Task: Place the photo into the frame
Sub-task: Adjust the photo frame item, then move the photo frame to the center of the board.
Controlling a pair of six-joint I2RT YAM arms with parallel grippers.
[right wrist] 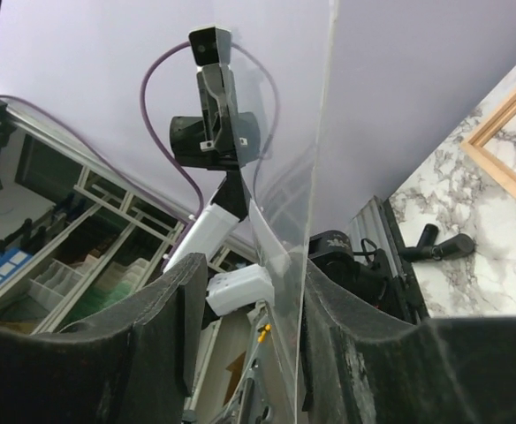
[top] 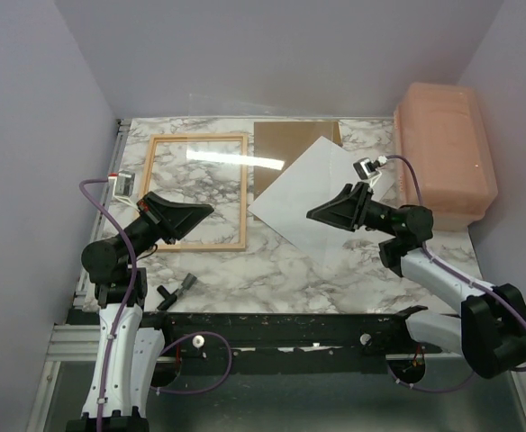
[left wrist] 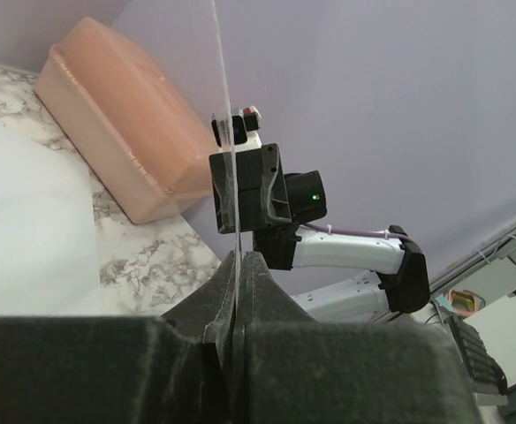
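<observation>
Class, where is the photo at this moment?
In the top view the photo lies white side up, right of the frame, overlapping the brown board, left of the pink box.

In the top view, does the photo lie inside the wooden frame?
No, the photo lies right of the frame, partly over the brown board.

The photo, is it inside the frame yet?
Out. The photo lies white side up beside the frame, partly over a brown board; only marble shows inside the frame.
</observation>
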